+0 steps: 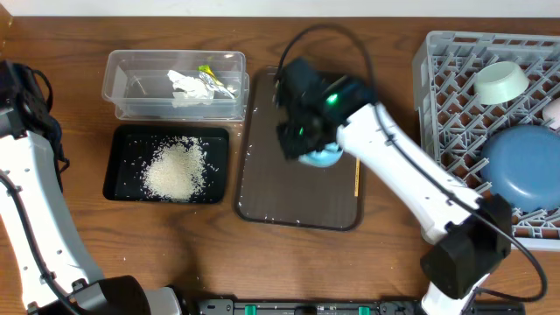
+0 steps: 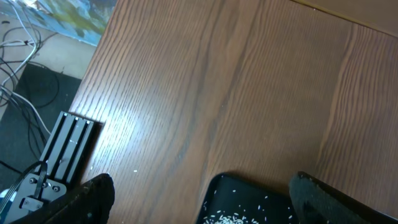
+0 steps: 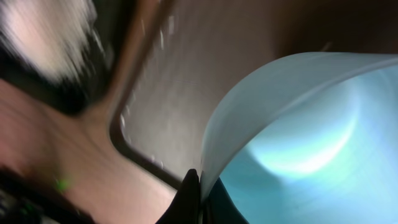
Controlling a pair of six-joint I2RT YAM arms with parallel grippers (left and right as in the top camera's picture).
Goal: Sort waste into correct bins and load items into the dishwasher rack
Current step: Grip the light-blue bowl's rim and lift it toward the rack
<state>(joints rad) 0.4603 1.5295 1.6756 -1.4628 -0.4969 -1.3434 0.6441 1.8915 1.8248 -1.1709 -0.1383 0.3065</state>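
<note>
now right gripper (image 1: pixel 308 150) pinches light blue bowl (image 1: pixel 324 158) by its rim over brown serving tray (image 1: pixel 289 197)
left gripper (image 2: pixel 202 204) spread wide left of black tray (image 2: pixel 249 190); rice (image 1: pixel 175 169) lies inside

The tabletop (image 2: pixel 249 93) is brown wood with clear grain and a soft shine. The tub (image 1: pixel 118 92) is transparent plastic, the dishwasher rack (image 1: pixel 442 87) is matt grey plastic, and the light blue bowl (image 3: pixel 311 124) looks smooth and glossy.

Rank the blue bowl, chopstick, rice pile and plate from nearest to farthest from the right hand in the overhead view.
1. Blue bowl: gripped by the right hand, over the brown tray.
2. Chopstick: just right of it, at that tray's right edge.
3. Rice pile: left, in the black tray.
4. Plate: far right, in the rack.
</note>
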